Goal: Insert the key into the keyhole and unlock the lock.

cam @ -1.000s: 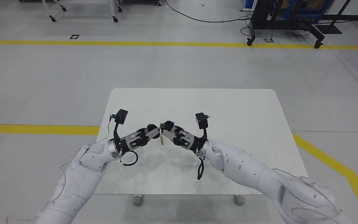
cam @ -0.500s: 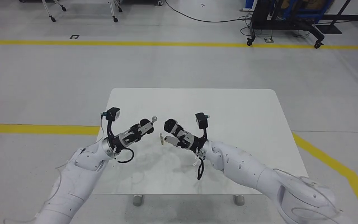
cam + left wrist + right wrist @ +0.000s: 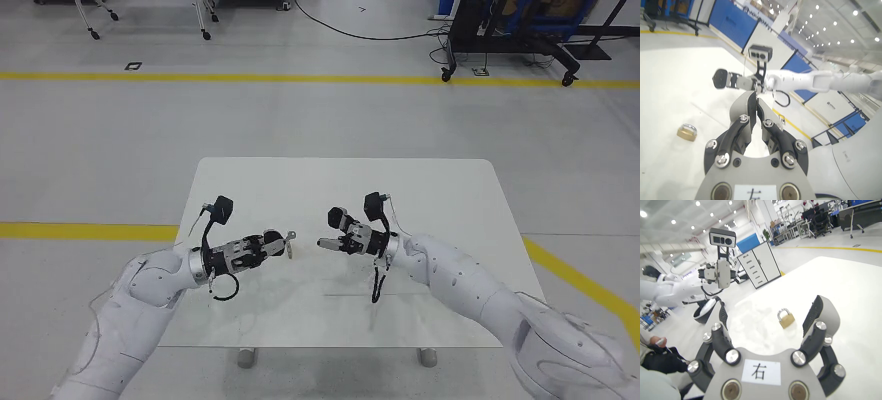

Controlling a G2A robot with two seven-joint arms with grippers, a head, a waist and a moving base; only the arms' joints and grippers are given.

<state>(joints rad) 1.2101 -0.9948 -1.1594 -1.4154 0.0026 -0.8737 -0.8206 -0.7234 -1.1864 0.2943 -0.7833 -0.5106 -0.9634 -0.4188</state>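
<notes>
While the brass padlock (image 3: 786, 319) lies on the white table (image 3: 838, 279) ahead of the right gripper's (image 3: 769, 303) wide-open, empty fingers, the left gripper (image 3: 755, 94) is pinched shut, holding a small key; taking the key with the right gripper looks next

left end effector (image 3: 755, 96) pinched closed; right end effector (image 3: 770, 306) spread wide; tips facing, apart.

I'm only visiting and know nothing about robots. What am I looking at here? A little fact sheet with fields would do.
Table: white, flat
Padlock: brass body, silver shackle, lying on the table, in neither gripper
Left gripper: shut, above the table; it grips the key
Right gripper: open, holding nothing, facing the padlock
</notes>
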